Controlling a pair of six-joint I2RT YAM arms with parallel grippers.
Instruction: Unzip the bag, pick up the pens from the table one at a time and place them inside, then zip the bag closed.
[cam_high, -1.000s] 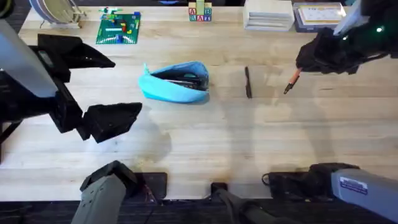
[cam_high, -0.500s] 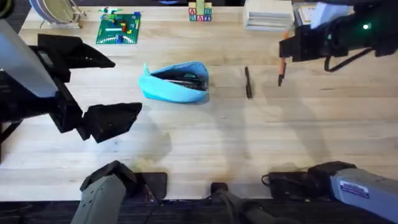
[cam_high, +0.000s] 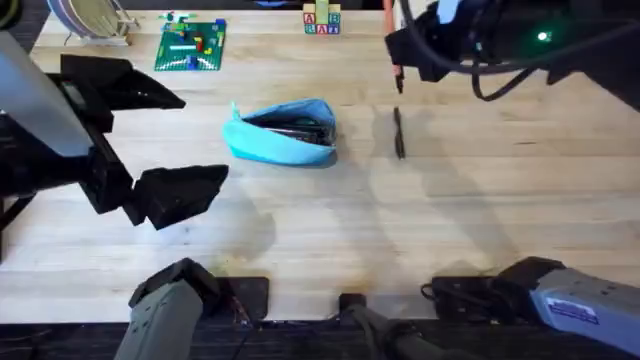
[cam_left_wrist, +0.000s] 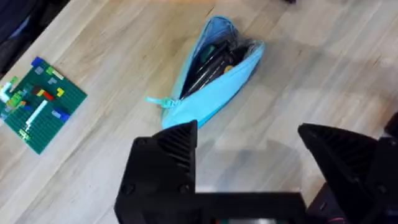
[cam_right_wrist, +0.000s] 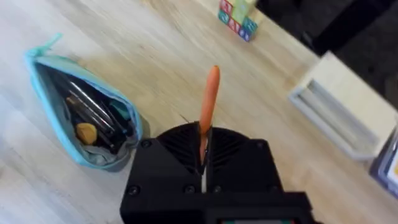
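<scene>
The right gripper (cam_right_wrist: 202, 163) has its fingers clamped on the orange pen (cam_right_wrist: 208, 106), ready for the unzipped bag (cam_high: 282, 132). The left gripper (cam_left_wrist: 249, 163) waits with fingers apart near the counter's (cam_high: 330, 230) left edge.

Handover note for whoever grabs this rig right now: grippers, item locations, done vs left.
Right gripper: shut on the slim orange pen, held off the table to the right of the pouch.
Left gripper: open, empty, near the pouch.
Soft light-blue fabric pouch: unzipped, gaping, on the light wooden table; dark items inside.
Slim black pen: lying on the table right of the pouch.
Done: unzip, orange pen picked.
Left: drop orange pen in, bag black pen, zip closed.
</scene>
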